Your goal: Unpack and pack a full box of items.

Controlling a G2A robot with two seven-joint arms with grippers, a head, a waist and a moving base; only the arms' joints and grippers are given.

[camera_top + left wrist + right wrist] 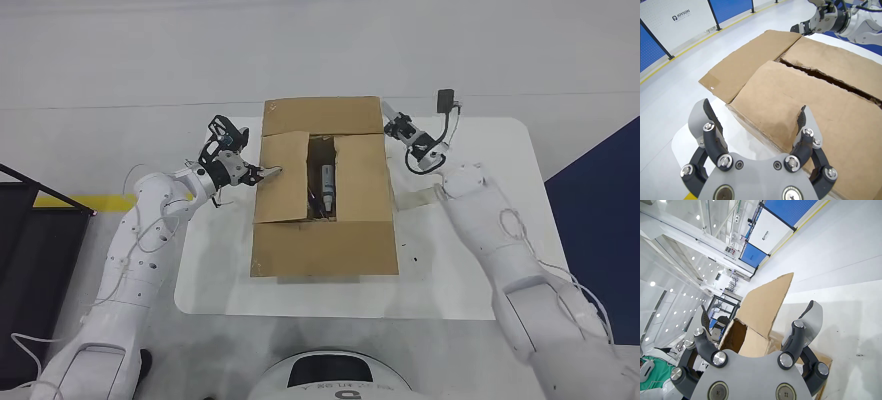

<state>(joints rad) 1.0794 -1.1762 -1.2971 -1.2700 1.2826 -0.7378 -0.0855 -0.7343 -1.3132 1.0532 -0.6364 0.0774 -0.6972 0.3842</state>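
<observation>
Cardboard forms the large brown rectangular box (350, 190), which sits on the white table (460, 290) between the two claws, its top flaps partly folded in with a dark gap down the middle. The left gripper (755, 106) is spread wide with the edge of the nearest flap between its fingers, one finger over the flap and the other outside it. The right gripper (392, 124), also spread and holding nothing, sits just beside the box's opposite far corner.

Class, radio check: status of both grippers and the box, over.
Left gripper jaws open at box flap. Right gripper jaws open at far corner. Nothing blocking.
</observation>
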